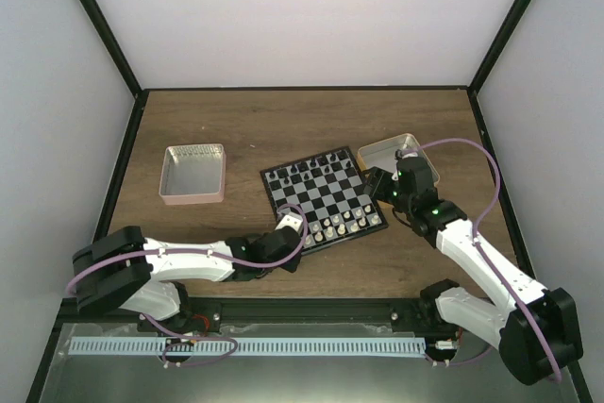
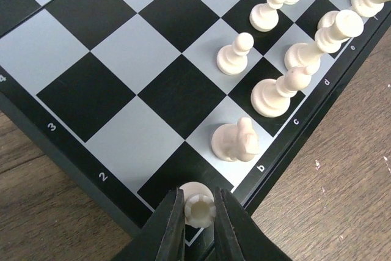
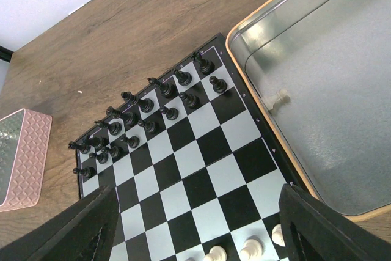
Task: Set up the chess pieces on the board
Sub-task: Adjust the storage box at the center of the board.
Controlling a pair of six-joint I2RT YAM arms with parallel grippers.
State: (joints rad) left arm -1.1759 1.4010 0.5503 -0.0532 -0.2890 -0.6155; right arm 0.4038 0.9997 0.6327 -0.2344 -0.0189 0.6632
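The left pincer (image 2: 198, 192) sits right at the bottom of the left wrist view. Its two fingers (image 2: 173, 227) are clamped either side of a little cream rook (image 2: 199, 211), and both look like they touch it, so I'd call that a grip. The rook stands on the black corner square at the very bottom of the board (image 2: 104, 47), just beside the knight (image 2: 235, 142) up and to the right. It's upright, long axis straight up off the board and aimed pretty much at the lens, so you mostly see its notched top. My read is that this is the rook step and it's on its home corner, though I can't tell if it's being set down or grabbed. If it's a placement, the next move needs the jaws to spread and a straight lift, no sideways drift, with the knight that close. The two squares in front of rook and knight are bare, so pawns look to be missing. The right pincer (image 3: 197, 192) hangs wide open over the board, holding nothing. One cream pawn (image 3: 279, 99) is in the orange-rimmed tray (image 3: 330, 126) on the table (image 3: 122, 41), right of frame, and it seems tipped over.
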